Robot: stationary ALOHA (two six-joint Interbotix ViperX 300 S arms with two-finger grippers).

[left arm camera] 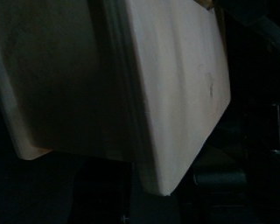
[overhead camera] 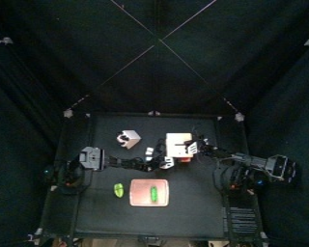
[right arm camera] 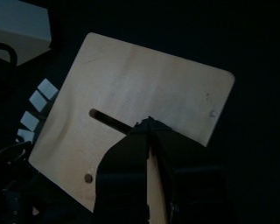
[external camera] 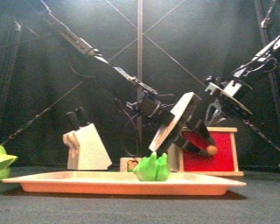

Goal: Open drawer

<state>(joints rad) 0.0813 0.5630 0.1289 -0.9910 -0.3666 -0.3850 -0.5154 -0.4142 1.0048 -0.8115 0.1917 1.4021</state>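
The drawer [external camera: 220, 150] stands at mid-table, its red-pink part upright on the right in the front view. The pale plate tilted in front of it is part of my left gripper. In the top view the drawer [overhead camera: 181, 144] sits between both arms. My left gripper [external camera: 146, 106] is at the drawer's red front, and the left wrist view is filled by pale wood [left arm camera: 166, 87], with the jaws hidden. My right gripper [right arm camera: 147, 131] lies over the slotted wooden panel [right arm camera: 130, 96], jaws together with a thin tan strip between them. It also shows in the front view [external camera: 220, 91].
A white knife block with dark-handled knives [external camera: 87, 147] stands left of the drawer and shows in the top view [overhead camera: 127, 138]. A flat pink square [overhead camera: 151, 192] with a green piece [external camera: 150, 166] lies at the front. Another green piece [external camera: 0, 162] lies at the front left.
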